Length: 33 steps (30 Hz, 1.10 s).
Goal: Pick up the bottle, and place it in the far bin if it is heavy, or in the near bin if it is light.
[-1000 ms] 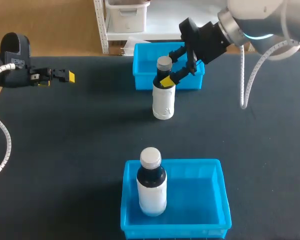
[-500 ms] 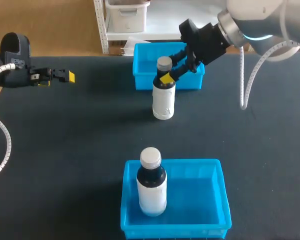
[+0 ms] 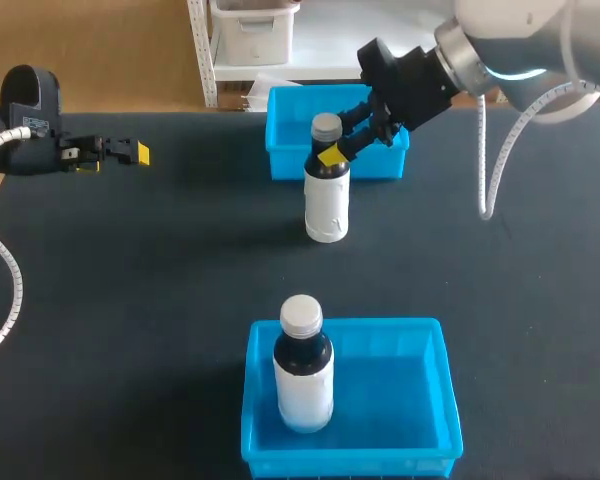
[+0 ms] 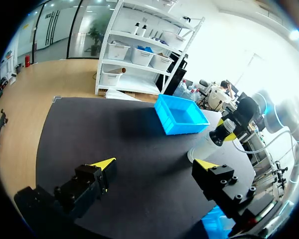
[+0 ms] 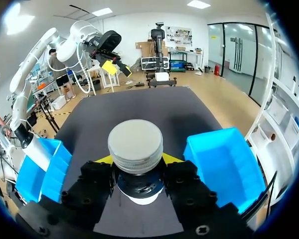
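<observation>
A white bottle (image 3: 327, 198) with a dark neck and grey cap (image 5: 135, 144) stands upright on the black table, just in front of the far blue bin (image 3: 283, 160). My right gripper (image 3: 340, 147) comes in from the right rear and is shut on the bottle's neck, one yellow-tipped finger on each side, as the right wrist view shows (image 5: 138, 160). My left gripper (image 3: 130, 152) hangs open and empty at the table's left edge, far from the bottle (image 4: 209, 144). In the left wrist view its fingers (image 4: 102, 167) stand wide apart.
The near blue bin (image 3: 390, 440) at the front edge holds a second upright white bottle (image 3: 302, 375) in its left half. The far bin (image 5: 224, 164) looks empty. Open black tabletop (image 3: 160, 300) lies between the two bins and to the left.
My right gripper's fingers have closed from wide open onto the bottle's neck. The bottle has shifted very slightly. The left arm has not moved.
</observation>
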{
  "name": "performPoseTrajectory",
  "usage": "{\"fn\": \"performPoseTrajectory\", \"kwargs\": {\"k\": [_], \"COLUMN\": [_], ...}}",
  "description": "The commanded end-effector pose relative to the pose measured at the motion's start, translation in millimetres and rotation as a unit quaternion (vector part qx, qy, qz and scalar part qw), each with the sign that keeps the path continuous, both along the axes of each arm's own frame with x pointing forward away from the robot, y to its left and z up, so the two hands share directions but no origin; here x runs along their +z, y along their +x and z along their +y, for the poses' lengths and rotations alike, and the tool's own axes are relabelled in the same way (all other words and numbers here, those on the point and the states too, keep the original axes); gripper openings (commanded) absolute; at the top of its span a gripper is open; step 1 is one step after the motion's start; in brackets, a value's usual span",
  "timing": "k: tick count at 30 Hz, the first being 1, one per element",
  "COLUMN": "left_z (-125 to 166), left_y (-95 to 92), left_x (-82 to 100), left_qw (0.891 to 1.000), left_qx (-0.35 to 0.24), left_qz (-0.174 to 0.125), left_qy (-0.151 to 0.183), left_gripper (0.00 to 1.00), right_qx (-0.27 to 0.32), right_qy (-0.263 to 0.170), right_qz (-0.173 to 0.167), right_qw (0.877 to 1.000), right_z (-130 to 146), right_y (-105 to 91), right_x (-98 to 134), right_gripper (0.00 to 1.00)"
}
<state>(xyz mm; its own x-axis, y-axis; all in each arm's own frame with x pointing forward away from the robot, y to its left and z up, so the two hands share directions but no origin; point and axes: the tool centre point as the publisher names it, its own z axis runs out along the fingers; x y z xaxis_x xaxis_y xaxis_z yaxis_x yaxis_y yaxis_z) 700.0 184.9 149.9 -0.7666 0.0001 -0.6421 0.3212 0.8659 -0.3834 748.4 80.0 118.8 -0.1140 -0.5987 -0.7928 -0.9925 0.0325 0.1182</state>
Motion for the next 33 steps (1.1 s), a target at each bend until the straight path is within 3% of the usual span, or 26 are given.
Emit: {"fn": "performPoseTrajectory", "kwargs": {"k": [1,13,33], "left_z": [0.0,0.0,0.0], "left_y": [0.0,0.0,0.0], "left_x": [0.0,0.0,0.0], "left_qw": [1.000,1.000,1.000], "left_qx": [0.000,0.000,0.000], "left_qz": [0.000,0.000,0.000], "left_qy": [0.000,0.000,0.000], "left_gripper": [1.00,1.00,1.00], "right_qx": [-0.004,-0.016,-0.041], "right_qy": [0.002,-0.003,-0.006], "right_qz": [-0.005,-0.025,-0.035], "right_qw": [1.000,1.000,0.999], "right_z": [-3.6,-14.8,-47.5], "right_y": [-2.5,0.9,-15.4], "right_x": [2.2,23.8,73.1], "right_gripper": [0.00,0.00,0.00]}}
